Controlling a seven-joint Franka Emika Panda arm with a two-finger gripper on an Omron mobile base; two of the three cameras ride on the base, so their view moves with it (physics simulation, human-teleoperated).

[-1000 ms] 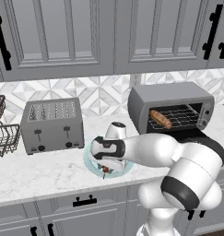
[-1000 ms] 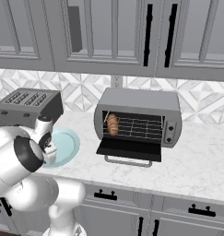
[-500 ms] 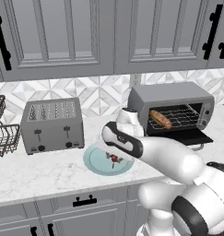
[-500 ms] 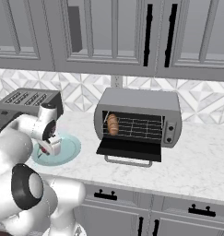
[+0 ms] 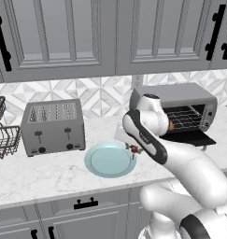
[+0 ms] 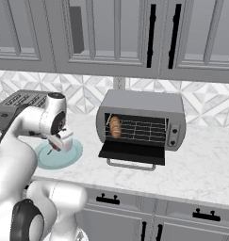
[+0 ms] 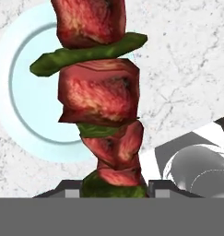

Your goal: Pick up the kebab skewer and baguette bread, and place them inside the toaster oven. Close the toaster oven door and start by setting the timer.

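Closest to you in the hand view, the kebab skewer (image 7: 100,97) stands up between the two dark finger tips, its red meat chunks and green slices running from the bottom edge to the top, so your gripper (image 7: 114,186) is clamped on the skewer's lower end. From the left base view you can see the gripper (image 5: 131,148) carrying the skewer (image 5: 134,149) raised just above the right rim of the teal plate (image 5: 98,161), clear of the plate's surface. The right base view shows the gripper (image 6: 59,145) hanging over the plate (image 6: 71,157) on the marble counter (image 6: 200,169). Behind the plate, to the left, stands the grey four-slot toaster (image 5: 53,126), with a wire basket (image 5: 3,140) beside it at the edge of the view. Further right, against the tiled wall, you have the toaster oven (image 6: 143,120) with the toaster oven door (image 6: 132,152) dropped open and lying flat. The baguette bread (image 6: 115,127) sits on the wire rack inside, at its left end.
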